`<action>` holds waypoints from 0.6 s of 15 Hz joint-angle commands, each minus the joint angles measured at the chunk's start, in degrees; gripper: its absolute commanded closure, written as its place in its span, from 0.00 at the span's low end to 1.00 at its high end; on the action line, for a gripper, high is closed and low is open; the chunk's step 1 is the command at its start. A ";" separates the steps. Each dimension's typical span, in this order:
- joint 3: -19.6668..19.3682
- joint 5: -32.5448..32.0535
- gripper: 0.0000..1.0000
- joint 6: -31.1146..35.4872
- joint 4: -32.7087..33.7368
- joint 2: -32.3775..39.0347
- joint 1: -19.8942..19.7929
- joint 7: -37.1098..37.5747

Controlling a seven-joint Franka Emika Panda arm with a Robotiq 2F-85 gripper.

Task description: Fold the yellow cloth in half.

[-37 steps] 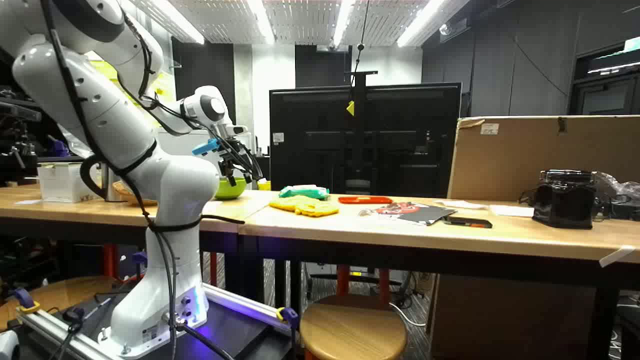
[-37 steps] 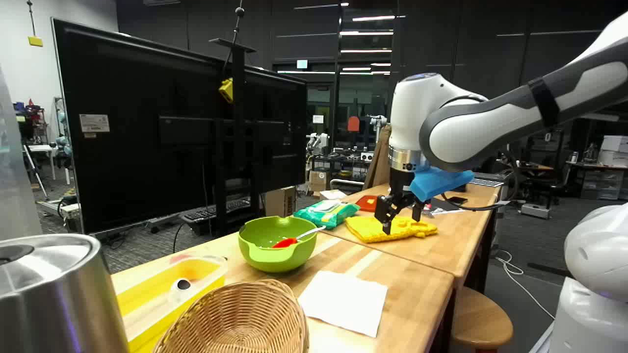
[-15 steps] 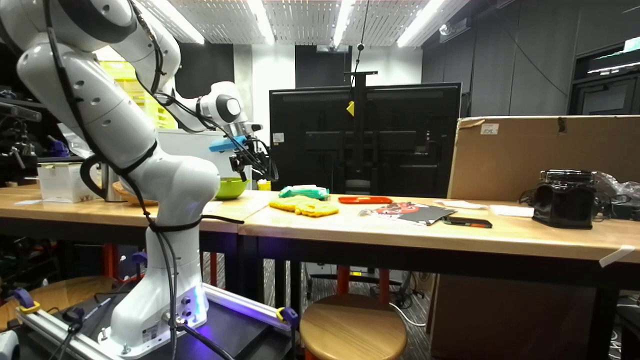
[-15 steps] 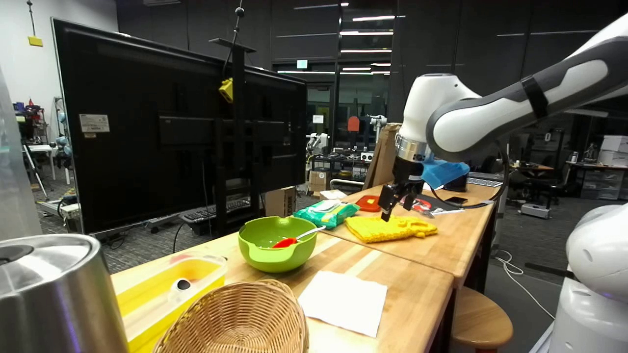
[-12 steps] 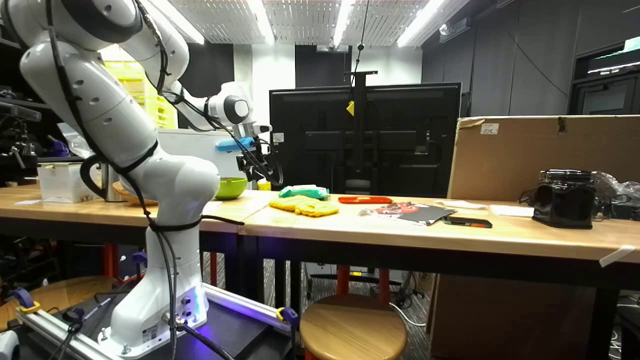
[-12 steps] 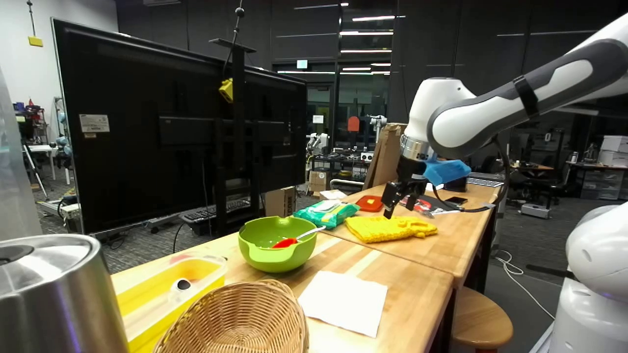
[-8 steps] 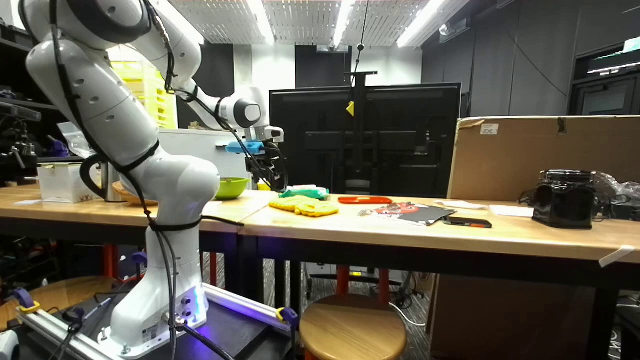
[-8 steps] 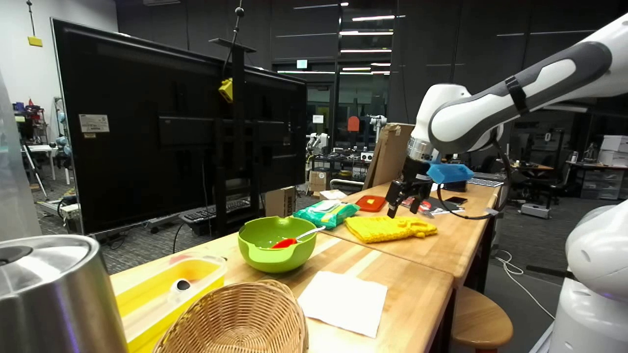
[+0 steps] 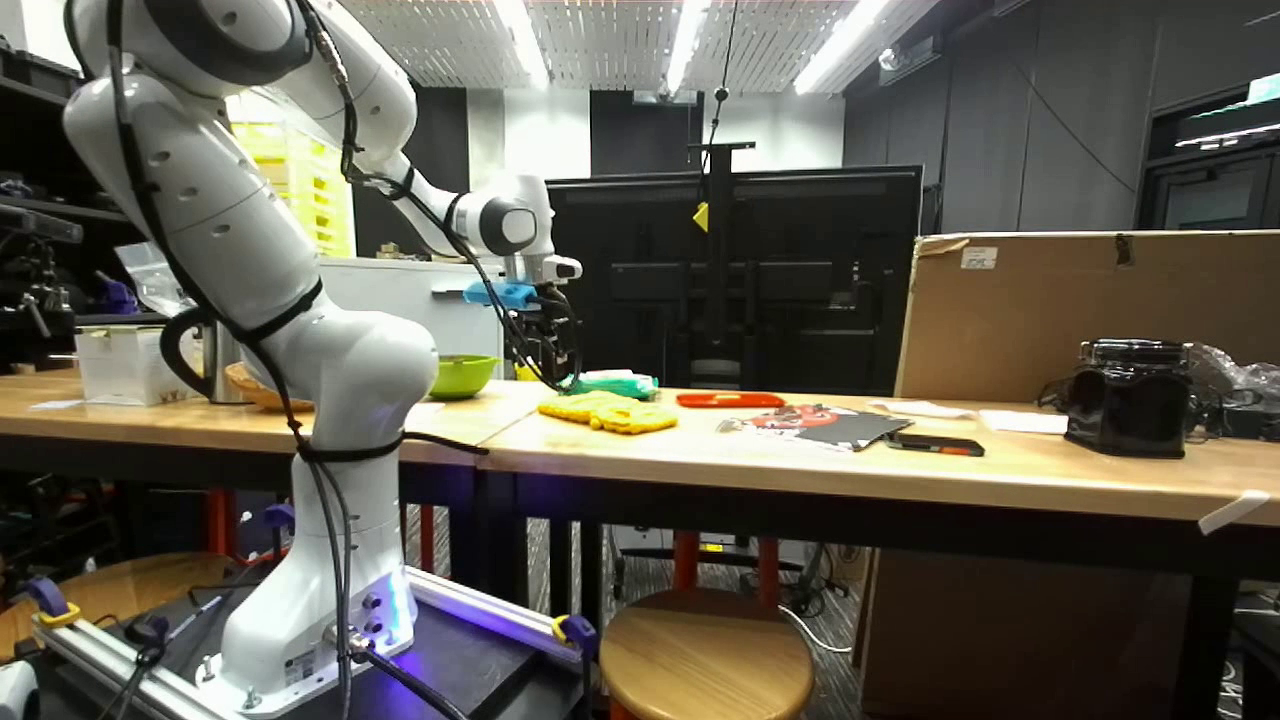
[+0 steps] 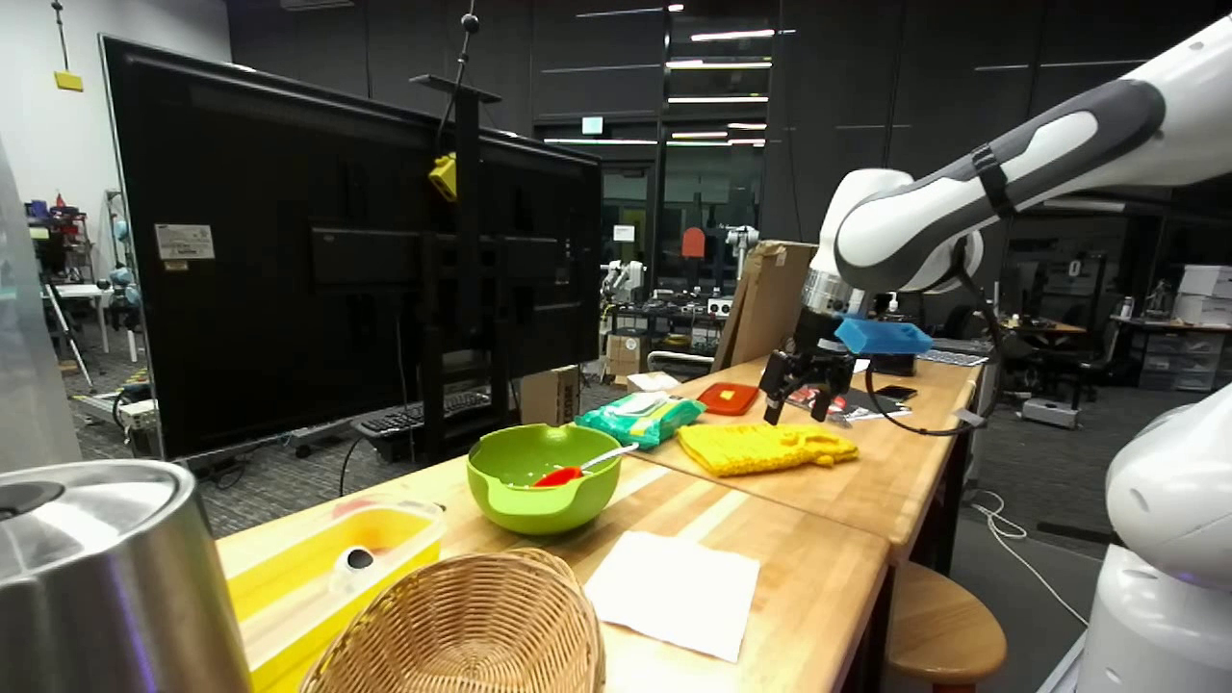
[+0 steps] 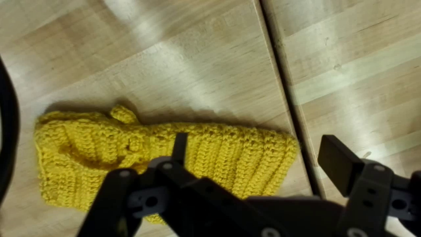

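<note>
While the gripper (image 11: 258,157) is spread wide, nothing grasped, the yellow cloth (image 11: 217,158) is seen ribbed and knitted, furrowed by a curved crease near one end

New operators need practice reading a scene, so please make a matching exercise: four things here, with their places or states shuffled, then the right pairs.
1. yellow crocheted cloth
2. deep lime-green bowl
3. red-headed, pale-handled utensil
4. robot's black jaws

A. resting in the bowl
B. open, holding nothing
C. containing the utensil
D. one end by the tabletop seam

Pairs: 1-D; 2-C; 3-A; 4-B
</note>
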 commanded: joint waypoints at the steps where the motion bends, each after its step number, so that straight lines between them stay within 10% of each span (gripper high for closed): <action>1: -1.02 1.66 0.00 -1.83 2.04 2.19 -2.20 0.42; 9: -3.51 1.01 0.00 -4.49 5.27 1.69 -9.08 2.23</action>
